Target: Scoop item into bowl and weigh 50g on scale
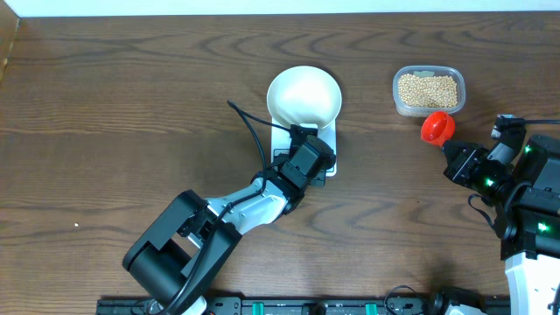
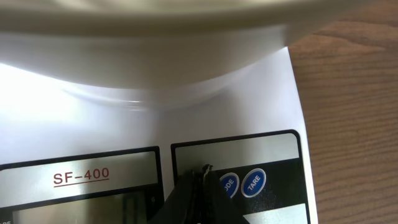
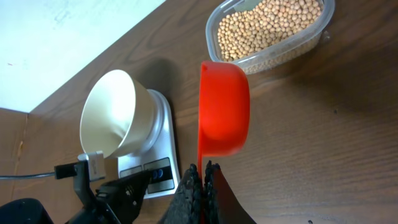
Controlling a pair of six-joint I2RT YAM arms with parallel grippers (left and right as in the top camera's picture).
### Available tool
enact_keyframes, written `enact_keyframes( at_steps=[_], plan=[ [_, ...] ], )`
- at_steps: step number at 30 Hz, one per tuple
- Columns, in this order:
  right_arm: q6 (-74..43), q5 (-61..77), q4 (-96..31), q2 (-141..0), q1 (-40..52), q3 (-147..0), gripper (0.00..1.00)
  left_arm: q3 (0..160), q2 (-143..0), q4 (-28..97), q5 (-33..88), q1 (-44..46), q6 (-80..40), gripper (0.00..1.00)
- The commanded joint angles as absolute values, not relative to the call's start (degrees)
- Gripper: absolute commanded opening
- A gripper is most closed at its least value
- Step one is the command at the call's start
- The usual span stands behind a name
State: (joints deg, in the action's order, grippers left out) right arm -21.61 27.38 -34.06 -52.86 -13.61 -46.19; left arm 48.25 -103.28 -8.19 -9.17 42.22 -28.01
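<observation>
The white bowl (image 1: 302, 94) stands empty on the white scale (image 1: 330, 147). My left gripper (image 1: 304, 138) is shut with its tips down on the scale's front panel (image 2: 267, 146), just left of the blue MODE and TARE buttons (image 2: 254, 182); the bowl's underside (image 2: 155, 25) fills the top of the left wrist view. My right gripper (image 3: 204, 171) is shut on the handle of a red scoop (image 3: 224, 106), held empty above the table just in front of the clear tub (image 1: 428, 90) of tan beans (image 3: 273, 28). The bowl (image 3: 115, 121) and scale (image 3: 163, 134) also show in the right wrist view.
The tub stands at the back right, right of the scale. The left arm's black cable (image 1: 249, 131) loops over the table left of the scale. The table's left edge (image 1: 7, 52) is far off. Brown wood surrounds everything.
</observation>
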Motion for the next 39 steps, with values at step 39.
enact_keyframes(
  at_steps=[39],
  plan=[
    [-20.5,27.3,-34.5,-52.8,-14.0,-47.1,0.01,45.2,-107.5,0.4,-12.8,41.8,-26.5,0.07]
  ],
)
